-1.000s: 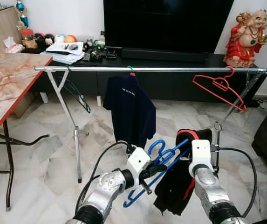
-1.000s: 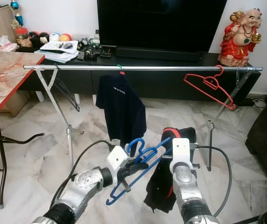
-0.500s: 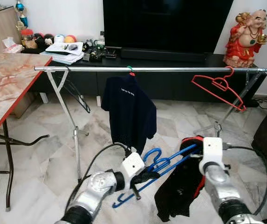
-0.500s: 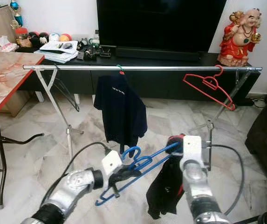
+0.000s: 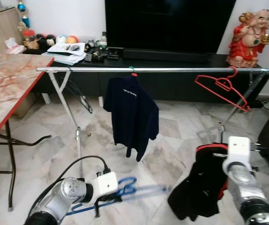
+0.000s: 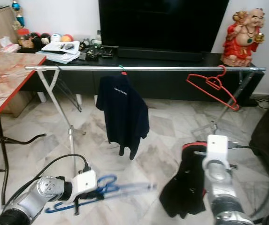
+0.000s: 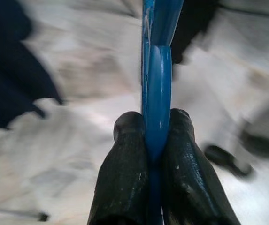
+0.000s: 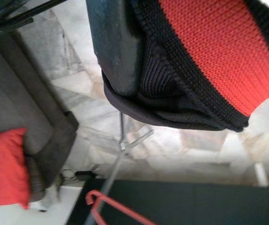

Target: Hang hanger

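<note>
Blue hanger (image 5: 125, 191) is held low at near left, pinched between the fingers (image 7: 125, 173) of the left gripper (image 5: 107, 198), jaws clamped on its bar; it is motion-blurred, long axis lying roughly level and running right from the jaws, hook end near the gripper as far as can be told. The rail (image 5: 155, 70) is far and well above it, so a lift up and forward is judged to be called for, with the left arm nearer the free stretch of rail. Right gripper (image 8: 125, 56) is at near right, jaws closed on a black-and-red garment (image 5: 202, 180) hanging from it. On the rail a navy shirt (image 5: 130, 115) hangs at the middle and a red hanger (image 5: 221, 89) at the right, tilted. Floor is marble tile (image 5: 172, 136); a red-edged table (image 5: 7, 89) stands left, a TV console (image 5: 172, 58) far behind, a statue (image 5: 249, 37) at its right end.
</note>
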`<state>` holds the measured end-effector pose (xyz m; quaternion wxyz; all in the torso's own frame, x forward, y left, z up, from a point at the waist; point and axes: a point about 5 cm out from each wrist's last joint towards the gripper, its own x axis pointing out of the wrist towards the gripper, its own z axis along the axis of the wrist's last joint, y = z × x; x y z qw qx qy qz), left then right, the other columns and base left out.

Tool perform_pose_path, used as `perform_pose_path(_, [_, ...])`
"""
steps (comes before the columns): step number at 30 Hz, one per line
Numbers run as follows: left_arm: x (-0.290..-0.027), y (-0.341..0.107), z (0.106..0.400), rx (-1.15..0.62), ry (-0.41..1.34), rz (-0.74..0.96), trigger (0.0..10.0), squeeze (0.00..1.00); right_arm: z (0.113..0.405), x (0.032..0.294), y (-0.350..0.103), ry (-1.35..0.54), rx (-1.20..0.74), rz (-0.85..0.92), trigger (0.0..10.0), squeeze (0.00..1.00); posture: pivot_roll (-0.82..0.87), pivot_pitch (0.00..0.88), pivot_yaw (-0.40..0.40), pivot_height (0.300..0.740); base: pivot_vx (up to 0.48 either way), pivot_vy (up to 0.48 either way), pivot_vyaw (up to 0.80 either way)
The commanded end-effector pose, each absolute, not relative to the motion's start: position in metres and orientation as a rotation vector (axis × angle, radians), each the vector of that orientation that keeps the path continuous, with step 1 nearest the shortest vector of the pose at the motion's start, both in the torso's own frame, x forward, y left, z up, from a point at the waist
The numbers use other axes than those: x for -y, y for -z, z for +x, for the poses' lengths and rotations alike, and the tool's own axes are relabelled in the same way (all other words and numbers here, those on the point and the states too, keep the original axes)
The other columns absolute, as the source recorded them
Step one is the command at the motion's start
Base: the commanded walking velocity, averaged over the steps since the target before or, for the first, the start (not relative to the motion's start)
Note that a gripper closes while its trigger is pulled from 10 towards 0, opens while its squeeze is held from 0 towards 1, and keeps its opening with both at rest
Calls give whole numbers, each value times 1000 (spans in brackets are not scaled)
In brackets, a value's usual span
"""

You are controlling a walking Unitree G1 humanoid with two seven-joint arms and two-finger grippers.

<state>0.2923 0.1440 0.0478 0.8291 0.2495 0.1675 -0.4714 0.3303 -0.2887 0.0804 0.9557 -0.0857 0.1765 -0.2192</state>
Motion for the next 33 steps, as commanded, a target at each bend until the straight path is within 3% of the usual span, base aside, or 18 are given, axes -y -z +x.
perform_pose_path(1, [-167,-56,308,-306,756,478,1882,0,317,310,-76,518,-365,-145,0,0,-87,0,-42,740,0,0,0])
perform_pose_path(3, [-192,-51,311,-330,537,422,10000,0,301,322,-62,566,-412,-103,0,0,-83,0,-38,740,0,0,0])
perform_pose_path(9, [-236,-5,279,-549,170,273,10000,0,280,320,-39,623,-406,79,0,0,-85,0,-15,740,0,0,0])
perform_pose_path(11, [-250,16,259,-613,-82,-22,10000,0,278,305,-31,598,-359,132,0,0,-90,0,-2,740,0,0,0])
perform_pose_path(16, [-266,28,238,-667,-211,-23,10000,0,271,283,-15,534,-351,159,0,0,-67,0,0,740,0,0,0])
perform_pose_path(20, [-256,60,197,-882,-125,108,10000,0,273,259,-18,433,-245,142,0,0,-56,0,15,740,0,0,0])
perform_pose_path(23, [-246,74,177,-961,-98,110,10000,0,275,250,-23,391,-183,139,0,0,-62,0,19,740,0,0,0])
perform_pose_path(24, [-244,78,170,-978,-118,87,10000,0,275,245,-26,366,-156,124,4314,0,-58,0,18,740,0,0,0])
perform_pose_path(25, [-243,81,166,-987,-135,70,10000,0,275,241,-27,349,-140,113,4314,0,-56,0,18,740,0,0,0])
perform_pose_path(26, [-240,84,160,-994,-170,32,10000,0,273,231,-29,300,-107,89,10000,0,-45,0,15,740,0,0,0])
perform_pose_path(33, [-240,87,152,-997,-193,18,10000,0,260,212,-33,213,-37,60,10000,0,-32,0,15,740,0,0,0])
